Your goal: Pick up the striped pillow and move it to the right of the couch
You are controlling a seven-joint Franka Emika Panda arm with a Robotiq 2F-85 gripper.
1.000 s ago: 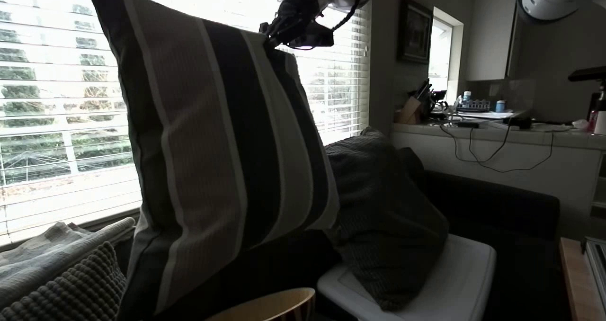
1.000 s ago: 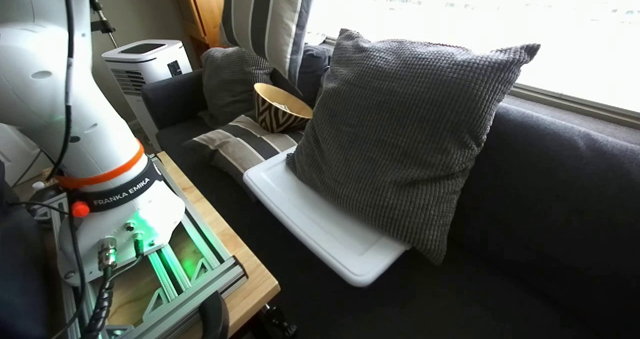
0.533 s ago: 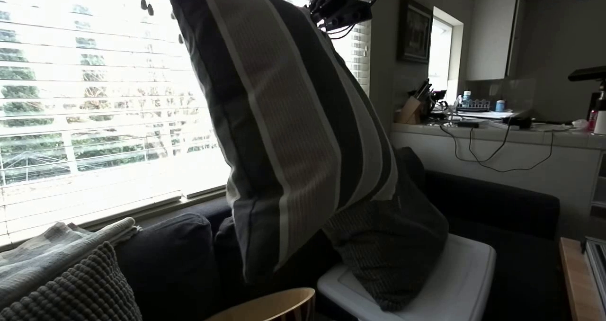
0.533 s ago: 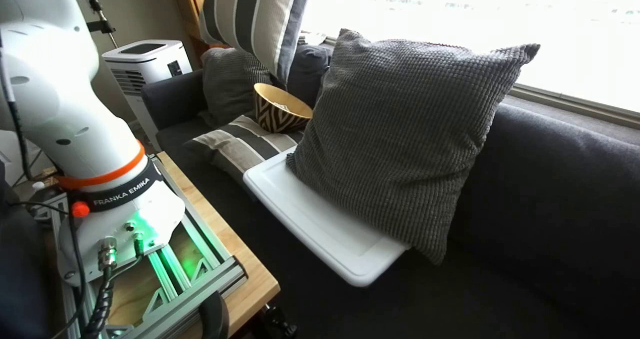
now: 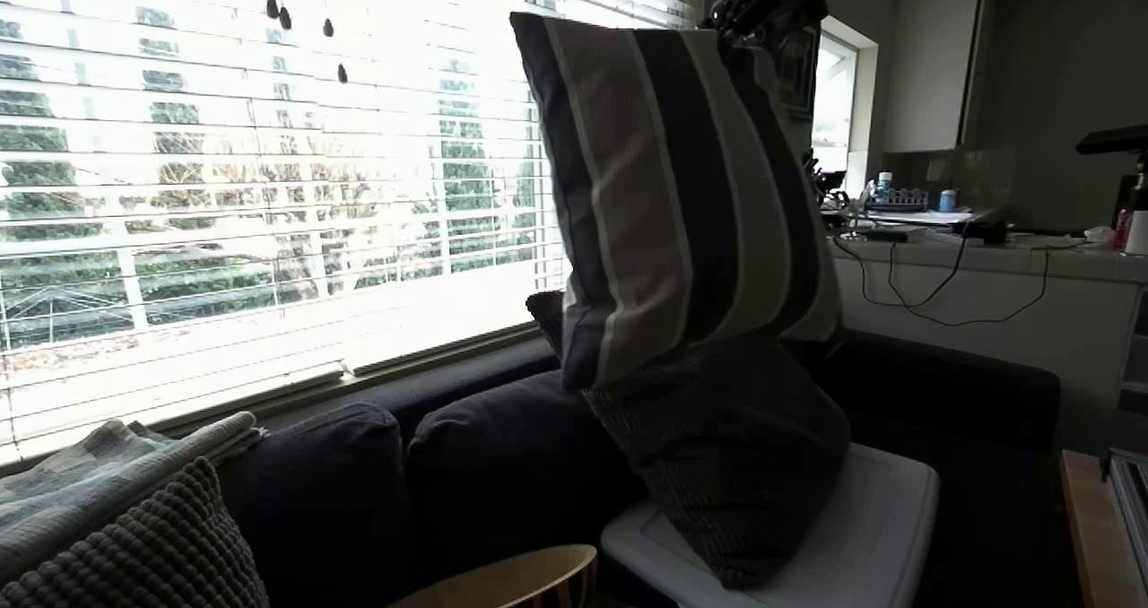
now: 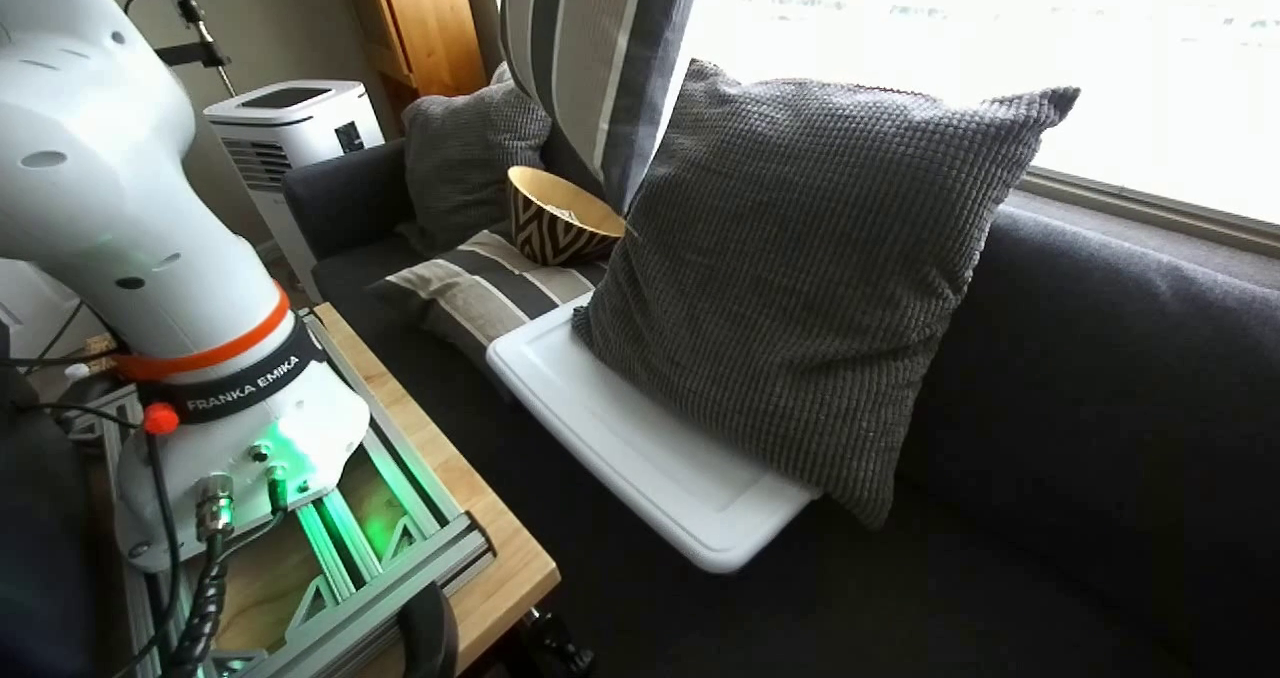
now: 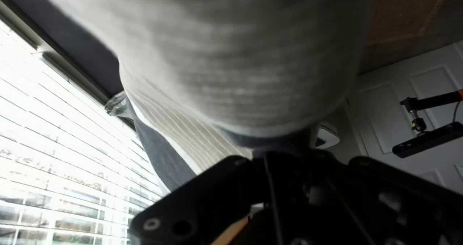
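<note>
Easily largest, one dark couch runs through both exterior views. One white robot arm follows, its base over one wooden table. Two striped and two ribbed cushions come next in an exterior view: the striped pillow hangs in the air above the couch; a large ribbed cushion rests tilted on one white lid; a second striped cushion lies low on the seat; a second ribbed cushion sits by the armrest. Whether the hanging pillow touches the others, I cannot tell. One patterned bowl stands beside or on the lower striped cushion; which, I cannot tell. Last, one tool grips the pillow's top edge, fingers pinched together on it.
</note>
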